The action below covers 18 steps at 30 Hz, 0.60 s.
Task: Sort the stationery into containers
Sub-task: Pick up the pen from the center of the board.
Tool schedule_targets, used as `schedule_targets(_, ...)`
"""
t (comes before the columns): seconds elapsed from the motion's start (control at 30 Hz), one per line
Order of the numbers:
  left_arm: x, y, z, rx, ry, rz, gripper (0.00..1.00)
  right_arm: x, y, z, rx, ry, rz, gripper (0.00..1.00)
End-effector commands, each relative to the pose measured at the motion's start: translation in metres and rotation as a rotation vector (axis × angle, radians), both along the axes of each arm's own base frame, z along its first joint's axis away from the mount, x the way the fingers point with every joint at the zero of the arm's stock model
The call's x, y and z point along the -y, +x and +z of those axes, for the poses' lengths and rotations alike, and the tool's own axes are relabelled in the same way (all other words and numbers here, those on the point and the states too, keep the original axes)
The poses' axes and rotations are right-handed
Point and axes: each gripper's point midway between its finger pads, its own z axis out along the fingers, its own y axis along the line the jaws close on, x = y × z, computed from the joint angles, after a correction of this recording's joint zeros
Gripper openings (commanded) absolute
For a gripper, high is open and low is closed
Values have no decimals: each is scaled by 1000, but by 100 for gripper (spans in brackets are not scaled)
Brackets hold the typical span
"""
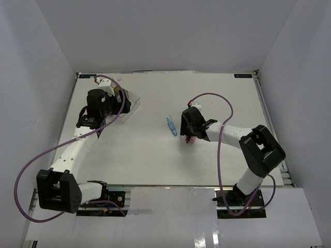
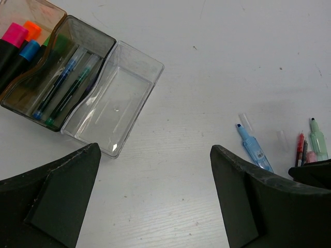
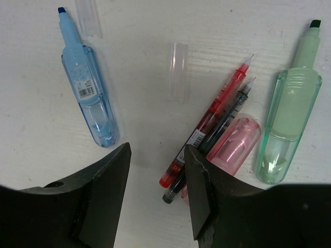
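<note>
The organiser tray (image 1: 130, 105) lies at the back left. In the left wrist view its amber compartment (image 2: 37, 10) holds black highlighters with pink, orange, blue and green caps. The smoky grey compartment (image 2: 96, 34) holds thin pens, and the clear compartment (image 2: 129, 72) is empty. My left gripper (image 2: 154, 150) is open and empty over bare table beside the tray. My right gripper (image 3: 158, 150) is open and empty, low over a red pen (image 3: 218, 103) and a dark pen (image 3: 231, 111). A pink marker (image 3: 235, 144), a mint marker (image 3: 289, 119) and a blue marker (image 3: 88, 93) lie around them.
Two loose clear caps (image 3: 178, 70) (image 3: 88, 15) lie on the white table beyond the pens. The blue marker (image 1: 171, 126) lies mid-table, left of my right gripper (image 1: 190, 132). White walls enclose the table on three sides.
</note>
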Motion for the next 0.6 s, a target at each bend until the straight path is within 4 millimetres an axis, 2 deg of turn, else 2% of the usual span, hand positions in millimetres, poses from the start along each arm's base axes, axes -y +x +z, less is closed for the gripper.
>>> schedule_targets(0.0, 0, -3, 15, 46, -23, -1, 98, -4, 13, 7, 24, 8, -57, 52)
schedule_targets(0.13, 4, -4, 16, 49, -39, -20, 98, -2, 12, 0, 3, -4, -64, 51)
schedule_targets(0.33, 6, -4, 17, 51, -43, -27, 98, 3, 8, 4, 15, -2, -74, 48)
schedule_targets(0.57, 5, -4, 14, 42, -43, -26, 98, 9, 2, -1, 0, -19, -91, 47)
